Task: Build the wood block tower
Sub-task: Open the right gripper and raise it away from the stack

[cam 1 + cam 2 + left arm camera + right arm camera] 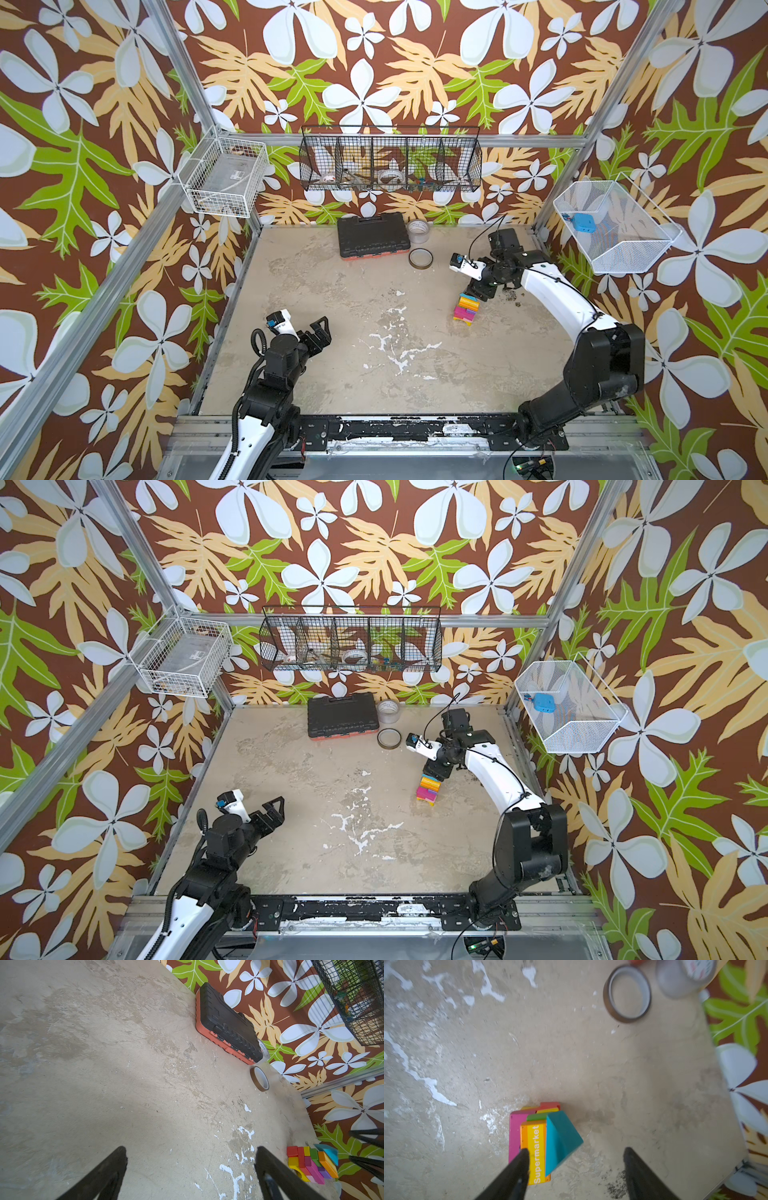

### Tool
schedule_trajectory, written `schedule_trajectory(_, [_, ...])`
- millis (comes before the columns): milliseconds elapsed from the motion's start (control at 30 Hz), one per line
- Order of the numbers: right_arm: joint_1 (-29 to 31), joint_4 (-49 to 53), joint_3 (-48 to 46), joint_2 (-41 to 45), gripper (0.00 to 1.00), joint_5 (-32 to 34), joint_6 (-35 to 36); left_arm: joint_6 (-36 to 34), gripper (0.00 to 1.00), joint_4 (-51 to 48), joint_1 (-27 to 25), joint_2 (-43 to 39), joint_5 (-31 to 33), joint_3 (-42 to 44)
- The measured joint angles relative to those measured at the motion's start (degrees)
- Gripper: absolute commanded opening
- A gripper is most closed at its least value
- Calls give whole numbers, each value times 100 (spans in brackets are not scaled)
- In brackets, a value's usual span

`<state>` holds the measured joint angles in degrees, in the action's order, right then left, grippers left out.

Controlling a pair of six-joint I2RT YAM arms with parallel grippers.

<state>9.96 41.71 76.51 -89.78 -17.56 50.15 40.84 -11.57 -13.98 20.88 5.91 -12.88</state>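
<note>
Claws apart, tower toward the right edge

My left claw [191, 1149] hangs with its black tapered fingers spread above the mottled, chipped table [332, 353], near its left edge. Along the far edge lie the ribbed black tool case [372, 235], a clear tape roll [417, 230] and a thin brown tape ring [420, 258]. Toward the right edge stands the tower [467, 307] of glossy painted blocks, topped by a teal wedge [560, 1140] beside an orange slab [536, 1153]. My right claw [576, 1149] gapes over it, clamped on nothing.

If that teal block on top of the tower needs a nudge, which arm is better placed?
Right. The right tool hangs open just above the tower and its teal block; the left tool sits open, far across the table.
</note>
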Motion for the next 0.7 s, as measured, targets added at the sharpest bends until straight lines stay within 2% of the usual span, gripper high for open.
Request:
schedule_trajectory(167, [-85, -479, -297, 811, 100, -935, -81, 0, 97, 31, 0, 46, 33, 0])
schedule_trajectory(333, [-339, -2253, -1777, 2339, 100, -2052, -817, 24, 97, 103, 0, 205, 186, -2])
schedule_trajectory(433, [-328, -3156, -2354, 2820, 100, -2649, -1244, 24, 97, 103, 0, 258, 278, -9])
schedule_trajectory(567, [-343, -3775, -2476, 2835, 100, -2747, -1572, 24, 97, 107, 0, 256, 358, -39])
schedule_trajectory(700, [-345, -4124, -2592, 2796, 100, -2203, -1888, 24, 97, 105, 0, 258, 396, -39])
